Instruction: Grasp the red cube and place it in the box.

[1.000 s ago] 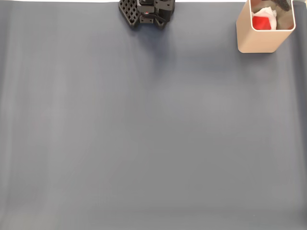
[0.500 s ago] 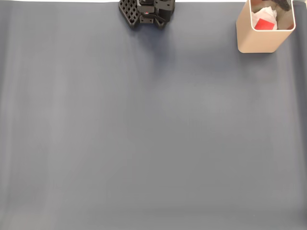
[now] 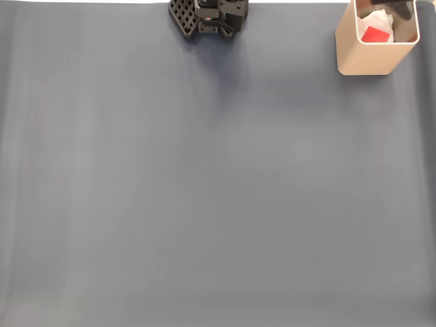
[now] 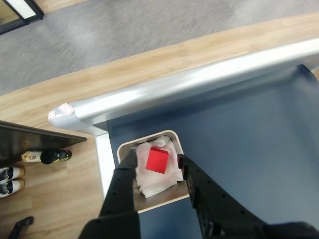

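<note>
The red cube (image 4: 157, 160) lies inside the beige box (image 4: 164, 201) on a crumpled white liner (image 4: 154, 183). In the wrist view my gripper (image 4: 156, 158) hangs over the box's opening, open, with a black finger on either side of the cube and a gap to each. In the fixed view the box (image 3: 364, 58) stands at the mat's far right corner. The red cube (image 3: 374, 34) shows through its opening, and my gripper (image 3: 385, 9) is a dark shape above the rim.
The arm's black base (image 3: 208, 17) sits at the top middle of the blue-grey mat (image 3: 204, 191). A silver table rail (image 4: 199, 79) runs just past the box. Beyond it are wood floor, bottles (image 4: 47, 156) and shoes.
A second ago the cube looked larger and higher in the box's opening. It has since dropped lower inside and lies smaller on the white liner. The gripper stays above the box.
</note>
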Robot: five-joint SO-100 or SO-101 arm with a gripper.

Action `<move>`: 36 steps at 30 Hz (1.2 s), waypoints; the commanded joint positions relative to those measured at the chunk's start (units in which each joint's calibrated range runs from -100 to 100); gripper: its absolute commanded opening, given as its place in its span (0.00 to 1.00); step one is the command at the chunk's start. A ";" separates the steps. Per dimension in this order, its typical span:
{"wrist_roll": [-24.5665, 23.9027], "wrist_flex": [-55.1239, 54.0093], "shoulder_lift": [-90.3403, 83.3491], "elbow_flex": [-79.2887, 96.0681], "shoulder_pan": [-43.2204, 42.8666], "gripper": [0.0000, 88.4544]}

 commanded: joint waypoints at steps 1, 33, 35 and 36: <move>0.15 0.24 -3.10 -1.97 1.71 0.02; 1.03 -4.02 -8.90 0.95 42.69 0.00; 0.88 -4.35 -9.59 2.23 45.68 0.00; 0.78 -4.43 -10.03 2.87 47.24 0.00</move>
